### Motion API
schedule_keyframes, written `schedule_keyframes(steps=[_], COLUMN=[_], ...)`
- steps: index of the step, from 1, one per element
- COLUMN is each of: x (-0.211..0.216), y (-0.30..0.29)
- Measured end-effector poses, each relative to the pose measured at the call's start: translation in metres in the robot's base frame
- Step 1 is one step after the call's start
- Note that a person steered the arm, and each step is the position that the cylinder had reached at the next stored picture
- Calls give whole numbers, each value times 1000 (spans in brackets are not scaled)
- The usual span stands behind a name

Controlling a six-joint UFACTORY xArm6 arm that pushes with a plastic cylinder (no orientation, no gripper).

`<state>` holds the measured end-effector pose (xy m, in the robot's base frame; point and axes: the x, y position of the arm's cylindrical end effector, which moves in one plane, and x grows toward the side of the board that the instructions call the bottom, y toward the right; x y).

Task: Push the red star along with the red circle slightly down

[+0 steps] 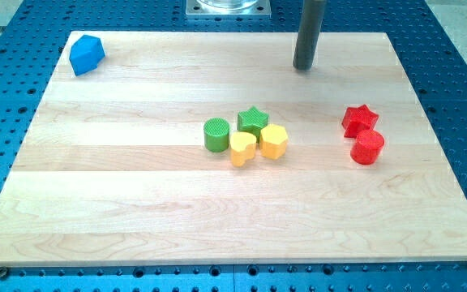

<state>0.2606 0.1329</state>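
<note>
The wooden tabletop (136, 211) fills most of the frame, lying on a blue perforated base (6, 20) that shows along every side. My tip (302, 68) sits near the tabletop's upper edge, right of centre, well apart from all the blocks. It is a bare rod with no hand, so nothing opens or closes.

The red star (360, 119) lies in the right part of the frame, with the red circle (367, 147) touching it just below and slightly right. Both sit below and to the right of my tip. Bare wood stretches beneath the red pair down to the lower edge, and a narrower strip separates them from the right edge.

Seven blocks show in all: two red, two green, two yellow, one blue. The green cylinder (216, 134), green star (252, 121), yellow heart-like block (243, 149) and yellow hexagon (274, 141) crowd together at centre, touching or nearly so. The blue block (86, 54), roughly pentagonal, sits alone in the upper-left corner, close to the edge.

The rod's upper part is cut off by the frame's top, as is a metal mount (228, 7) there.
</note>
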Motion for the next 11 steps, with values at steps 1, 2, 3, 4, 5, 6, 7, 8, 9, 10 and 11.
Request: schedule_keyframes(steps=[1, 2, 3, 4, 5, 6, 7, 8, 9, 10, 11], x=[18, 98, 107, 149, 172, 182, 199, 247, 263, 270, 262], y=[30, 54, 57, 59, 60, 60, 60, 60, 60, 60, 58])
